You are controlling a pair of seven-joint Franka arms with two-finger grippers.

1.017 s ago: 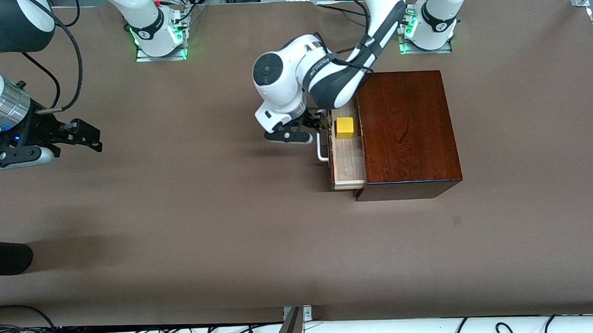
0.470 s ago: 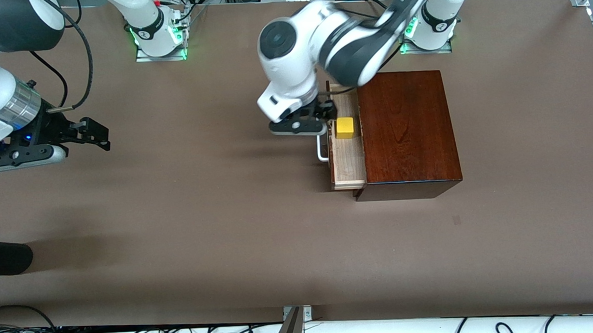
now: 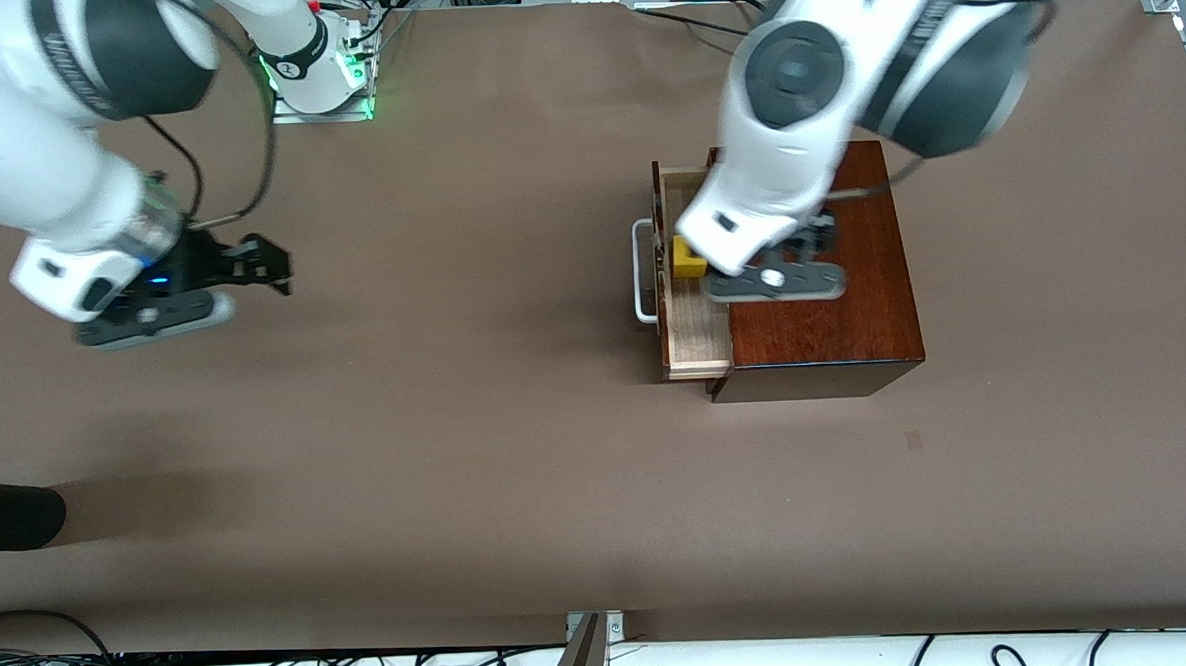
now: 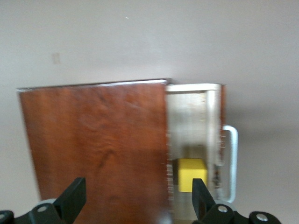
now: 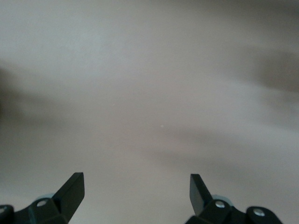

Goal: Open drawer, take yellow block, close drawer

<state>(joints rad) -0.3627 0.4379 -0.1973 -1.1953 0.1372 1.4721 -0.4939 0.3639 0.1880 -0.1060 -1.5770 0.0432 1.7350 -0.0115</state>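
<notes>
We had the drawer open, the yellow block sat inside, and both our left hand above the box and our right hand over the bare worktop were wide open and empty.

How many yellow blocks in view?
1. The yellow block sits in the open drawer, partly covered by the left gripper above the wooden box. More could be hidden in the part of the drawer inside the box.

Right end effector with its two dark fingertips spread wide, empty, over seemingly bare table
</notes>
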